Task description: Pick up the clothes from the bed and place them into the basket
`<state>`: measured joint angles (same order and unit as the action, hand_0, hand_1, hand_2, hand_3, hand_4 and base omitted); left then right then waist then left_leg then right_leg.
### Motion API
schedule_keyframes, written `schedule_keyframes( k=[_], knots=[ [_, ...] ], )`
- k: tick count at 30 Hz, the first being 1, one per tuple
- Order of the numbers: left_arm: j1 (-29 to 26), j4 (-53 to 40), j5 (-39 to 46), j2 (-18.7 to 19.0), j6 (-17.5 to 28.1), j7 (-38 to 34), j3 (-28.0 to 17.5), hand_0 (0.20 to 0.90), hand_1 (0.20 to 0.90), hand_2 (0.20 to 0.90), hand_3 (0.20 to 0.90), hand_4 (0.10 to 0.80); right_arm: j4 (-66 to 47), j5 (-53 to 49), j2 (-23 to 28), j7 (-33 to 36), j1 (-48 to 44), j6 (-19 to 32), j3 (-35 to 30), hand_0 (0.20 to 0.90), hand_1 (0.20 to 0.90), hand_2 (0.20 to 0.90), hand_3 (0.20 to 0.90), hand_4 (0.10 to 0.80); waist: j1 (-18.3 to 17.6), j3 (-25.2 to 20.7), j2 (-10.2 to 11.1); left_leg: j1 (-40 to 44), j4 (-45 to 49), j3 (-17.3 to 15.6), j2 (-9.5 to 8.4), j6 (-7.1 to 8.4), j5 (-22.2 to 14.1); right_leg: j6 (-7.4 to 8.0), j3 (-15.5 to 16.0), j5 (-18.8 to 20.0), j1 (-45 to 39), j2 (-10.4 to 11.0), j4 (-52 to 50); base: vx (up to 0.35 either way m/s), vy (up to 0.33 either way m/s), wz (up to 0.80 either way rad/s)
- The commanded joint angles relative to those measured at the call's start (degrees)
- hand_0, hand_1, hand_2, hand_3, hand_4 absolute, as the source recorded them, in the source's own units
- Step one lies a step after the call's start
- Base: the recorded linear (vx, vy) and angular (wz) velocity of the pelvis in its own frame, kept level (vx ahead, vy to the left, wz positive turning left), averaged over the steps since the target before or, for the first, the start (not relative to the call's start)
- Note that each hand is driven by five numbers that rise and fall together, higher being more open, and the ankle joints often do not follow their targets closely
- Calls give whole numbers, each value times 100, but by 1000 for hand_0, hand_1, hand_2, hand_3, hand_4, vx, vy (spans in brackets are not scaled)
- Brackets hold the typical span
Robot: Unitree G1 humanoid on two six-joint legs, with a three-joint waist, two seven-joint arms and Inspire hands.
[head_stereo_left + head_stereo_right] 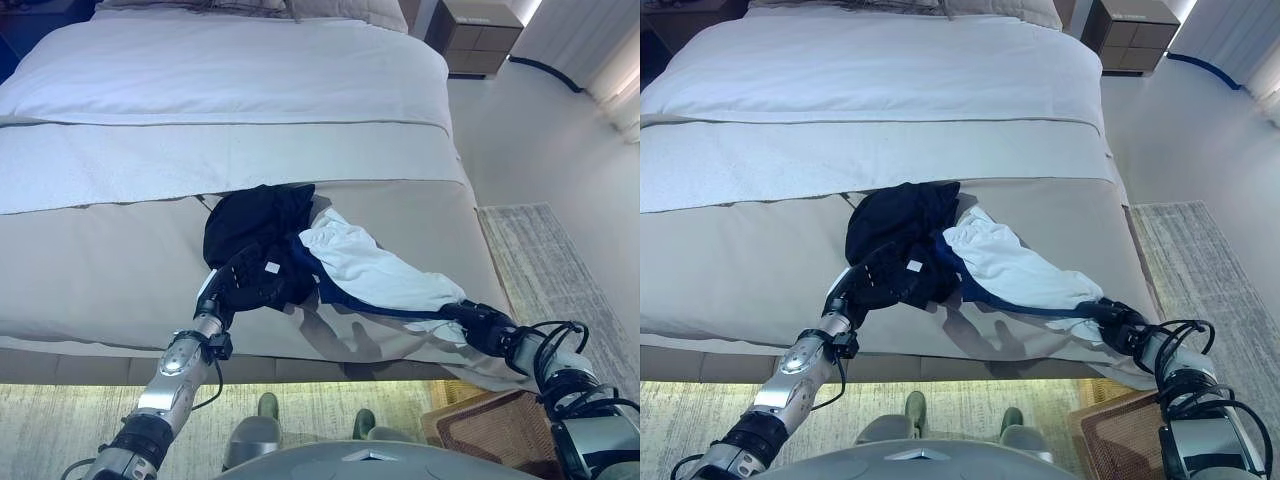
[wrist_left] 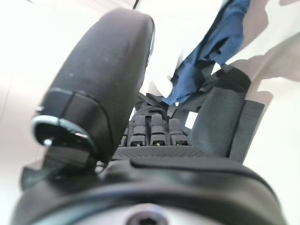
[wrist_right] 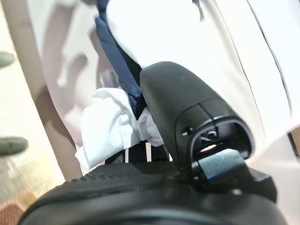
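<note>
Clothes lie bunched at the foot of the bed [image 1: 120, 260], near its front edge: a black garment [image 1: 255, 225] heaped to my left and a white-and-navy garment [image 1: 375, 270] trailing from it toward the bed's right corner. Both look light and limp, so I judge they will sag and stretch rather than lift as one piece; a bunched fold gives a surer hold than a flat edge, and the two may drag each other since they overlap.

My left hand [image 1: 250, 282] is over the near edge of the black garment, fingers open above the dark cloth in its wrist view. My right hand [image 1: 482, 322] is at the far tip of the white garment, thumb and fingers pinching a wad of white cloth, the fabric drawn taut between heap and hand. The basket [image 1: 490, 432] stands on the floor just below my right arm, beside the bed's corner.
</note>
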<state>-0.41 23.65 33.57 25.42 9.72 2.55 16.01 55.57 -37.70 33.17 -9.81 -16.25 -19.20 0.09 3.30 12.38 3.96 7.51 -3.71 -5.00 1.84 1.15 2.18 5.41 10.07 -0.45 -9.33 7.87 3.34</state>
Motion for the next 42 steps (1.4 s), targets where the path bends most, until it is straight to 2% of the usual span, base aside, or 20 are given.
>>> schedule_keyframes(
  k=[1, 2, 3, 4, 15, 25, 32, 34, 38, 40, 41, 42],
  knots=[
    [-405, -412, -94, -58, 393, -22, 81, 900, 900, 900, 900, 800, 311, 358, 532, 449, -646, 739, -240, 378, 378, 378, 291, 191, 100, -296, -175, -138, 212, -51, -18, -101, -605, 63, -124, 317, 502, -28, -127, 0, 0, 0],
    [-404, -417, -95, -64, 394, -23, 96, 900, 900, 900, 900, 800, 331, 447, 554, 550, -677, 782, -227, 573, 573, 573, 518, 418, 102, -290, -184, -140, 212, -43, -22, -99, -605, 62, -133, 317, 504, -28, -128, 0, 0, 0],
    [-402, -421, -97, -67, 392, -23, 102, 900, 900, 900, 900, 800, 336, 522, 564, 610, -688, 824, -220, 801, 801, 801, 785, 685, 103, -288, -188, -142, 214, -39, -24, -98, -605, 62, -138, 317, 505, -28, -129, -13, 19, 3],
    [-405, -415, -78, -69, 414, -38, 137, 900, 900, 900, 900, 800, 315, 661, 621, 784, -765, 855, -175, 900, 900, 900, 900, 800, 107, -277, -197, -153, 220, -34, -26, -96, -607, 54, -137, 309, 508, -24, -122, 0, 0, 0],
    [-327, -473, -17, -55, 473, 11, 181, 900, 900, 900, 900, 800, 299, 1760, 843, 1409, -821, 1196, -32, 900, 900, 900, 900, 800, 117, -260, -232, -157, 222, 1, -19, -81, -618, 43, -108, 277, 503, 1, -125, 0, 0, 0],
    [-249, -661, 30, -2, 434, -54, 202, 900, 900, 900, 900, 800, 85, 3641, 1249, 1978, -870, 563, 361, 900, 900, 900, 900, 800, 85, -246, -205, -146, 235, -46, 0, -80, -626, 53, -136, 263, 514, 13, -145, 0, 0, 0],
    [-178, -822, 81, 30, 356, -77, 201, 900, 900, 900, 900, 800, -314, 4233, 1469, 2491, -959, 351, 477, 900, 900, 900, 900, 800, 73, -236, -209, -141, 242, -39, -2, -86, -623, 52, -159, 271, 504, 11, -136, 0, 0, 0],
    [-161, -862, 81, 21, 339, -95, 209, 900, 900, 900, 900, 800, -542, 4090, 1484, 2580, -1001, 523, 522, 900, 900, 900, 900, 800, 73, -238, -214, -146, 245, -26, -4, -87, -626, 50, -164, 269, 507, 14, -138, 6, 4, -2],
    [-109, -782, 14, -67, 386, -73, 172, 900, 900, 900, 900, 800, -1886, 3994, 1356, 2478, -1092, 852, 798, 900, 900, 900, 900, 800, 29, -250, -221, -181, 270, 9, -29, -82, -637, 41, -185, 242, 542, 14, -162, 0, 0, 0],
    [-78, -783, 3, -83, 397, -60, 147, 900, 900, 900, 900, 800, -2091, 4080, 1306, 2433, -1057, 980, 838, 900, 900, 900, 900, 800, 22, -255, -230, -191, 275, 20, -30, -81, -639, 39, -192, 231, 553, 14, -169, 0, 0, 0],
    [-49, -790, -10, -98, 400, -52, 122, 900, 900, 900, 900, 800, -2265, 4108, 1282, 2371, -1008, 1087, 858, 900, 900, 900, 900, 800, 16, -261, -234, -194, 272, 28, -31, -81, -637, 38, -195, 224, 557, 12, -171, 40, 7, 1],
    [30, -776, -52, -150, 430, -14, 59, 900, 900, 900, 900, 800, -2618, 4260, 1138, 2212, -840, 1412, 924, 900, 900, 900, 900, 800, 17, -276, -244, -207, 268, 42, -38, -84, -633, 37, -185, 214, 565, 11, -171, 44, 7, 1]
  ],
)
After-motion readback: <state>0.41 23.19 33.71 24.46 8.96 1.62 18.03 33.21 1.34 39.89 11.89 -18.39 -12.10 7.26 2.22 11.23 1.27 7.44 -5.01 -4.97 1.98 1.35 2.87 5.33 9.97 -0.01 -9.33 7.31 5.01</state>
